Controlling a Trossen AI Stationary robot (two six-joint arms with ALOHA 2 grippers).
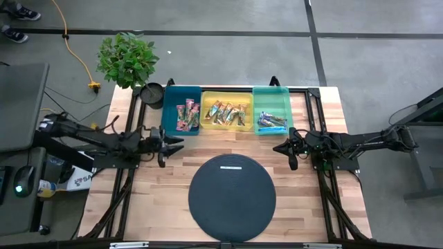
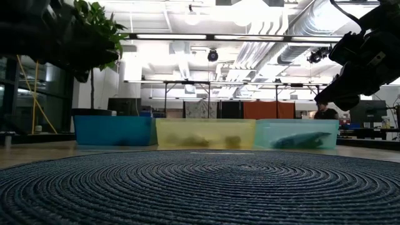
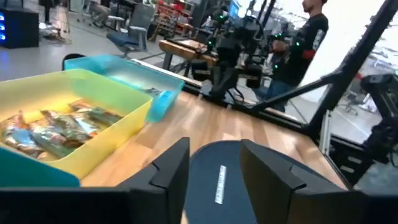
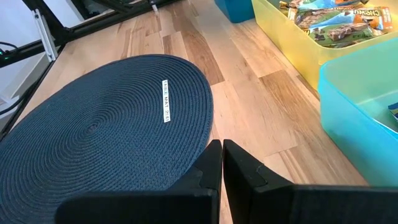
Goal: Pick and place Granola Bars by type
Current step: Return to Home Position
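**Bars sorted into three bins, both claws empty**

The pale wooden surface [image 1: 304, 200] carries a large dark round woven mat [image 1: 232, 197] at its near middle, with nothing lying on it. Along the far edge stand three plastic bins side by side: a deep blue bin [image 1: 168, 111] on the left, a yellow bin [image 1: 226, 93] in the middle and a pale aqua bin [image 1: 270, 90] on the right.

The left claw [image 3: 214, 146] hangs just near of the blue bin, its fingers spread apart and holding nothing. The right claw [image 4: 222, 144] hangs near the aqua bin, its fingers pressed together on nothing.

All the granola bars in view lie inside the bins:
- the pink-red wrapped bars [image 1: 187, 116] in the blue bin
- the orange-tan-green wrapped bars [image 1: 228, 113] in the yellow bin
- the blue-purple wrapped bars [image 1: 271, 123] in the aqua bin

By their looks the bars are light and slim. Their glossy wrappers are likely slippery and crinkly, and the contents could crumble under a hard squeeze. A gentle pinch across the short width at mid-length looks the safest hold. Where bars overlap, the topmost should be taken first.
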